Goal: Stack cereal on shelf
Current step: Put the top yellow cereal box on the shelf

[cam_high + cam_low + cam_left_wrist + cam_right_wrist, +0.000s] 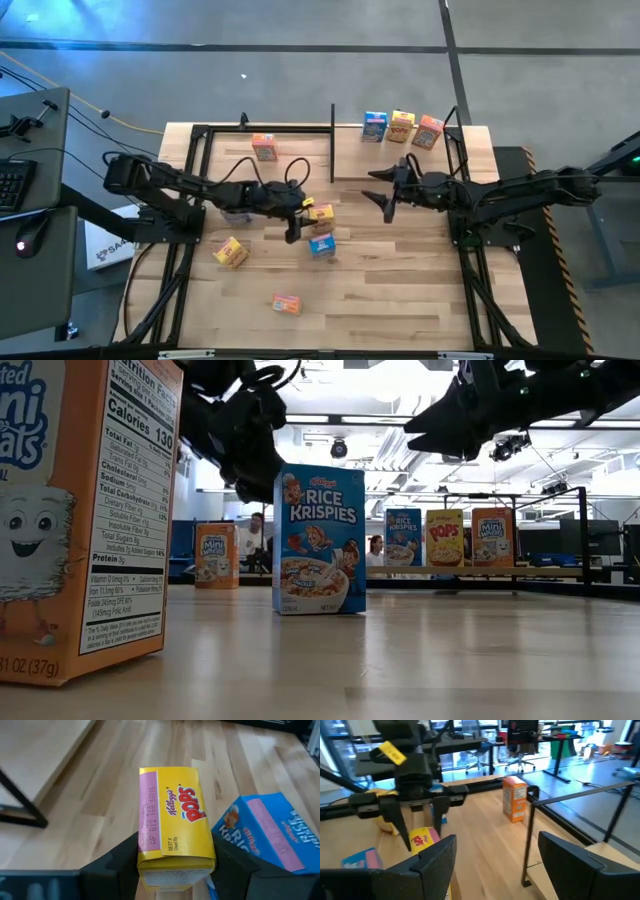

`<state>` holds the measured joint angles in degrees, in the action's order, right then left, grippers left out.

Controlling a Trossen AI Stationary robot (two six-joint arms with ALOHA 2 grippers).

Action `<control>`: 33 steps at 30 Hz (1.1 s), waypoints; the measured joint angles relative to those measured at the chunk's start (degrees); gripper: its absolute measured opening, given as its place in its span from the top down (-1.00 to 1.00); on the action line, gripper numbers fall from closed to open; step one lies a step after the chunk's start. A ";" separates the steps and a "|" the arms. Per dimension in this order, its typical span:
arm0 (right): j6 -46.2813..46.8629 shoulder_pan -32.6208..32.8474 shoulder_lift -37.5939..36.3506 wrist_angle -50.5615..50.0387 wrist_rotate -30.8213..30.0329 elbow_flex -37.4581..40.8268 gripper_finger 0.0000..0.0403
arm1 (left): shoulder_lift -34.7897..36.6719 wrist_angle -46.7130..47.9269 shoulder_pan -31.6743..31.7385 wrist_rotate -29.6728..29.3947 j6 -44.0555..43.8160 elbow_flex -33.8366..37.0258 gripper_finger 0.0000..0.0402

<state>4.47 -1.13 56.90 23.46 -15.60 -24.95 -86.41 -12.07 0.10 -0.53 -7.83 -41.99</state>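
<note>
Straddling the small yellow Corn Pops cardboard box [175, 820], my left claw [296, 218] has its two dark fingers [117, 865] apart, one at each long side of it. In the left wrist view the flanks sit right against the pads, but I cannot tell whether I am bearing on them yet; it may be a bracket or a firm hold. That box lies just left of centre in the high view [321, 212], its long axis running straight away from my wrist, so the jaws cross its narrow width, which suits a squeeze. Touching or nearly touching its side is the blue Rice Krispies box [270, 835], standing upright at centre in the low view [319, 538]; that neighbour is what I must not drag along.

Up in the high view's upper right, the light-wood shelf board with thin black posts [440, 150] already carries a blue, a yellow and an orange box [400, 127] in a row. It lies across the table from me, nearer my right claw [385, 196], which hangs spread and empty right of centre.
</note>
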 joint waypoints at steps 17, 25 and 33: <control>3.73 0.03 0.00 3.58 8.87 0.00 -0.35 | -1.07 -1.62 -1.05 -0.03 -3.45 -0.53 0.07; 5.53 0.71 2.42 2.12 12.01 0.00 -0.35 | -1.07 -3.22 -1.01 -0.09 -4.07 -0.53 0.07; 3.43 4.13 11.83 0.41 9.10 -4.47 -0.51 | -1.07 -3.13 -1.01 1.83 -1.09 -0.53 0.07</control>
<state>7.90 3.00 68.73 23.87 -6.50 -29.41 -87.48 -15.20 -0.91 1.30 -8.92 -42.52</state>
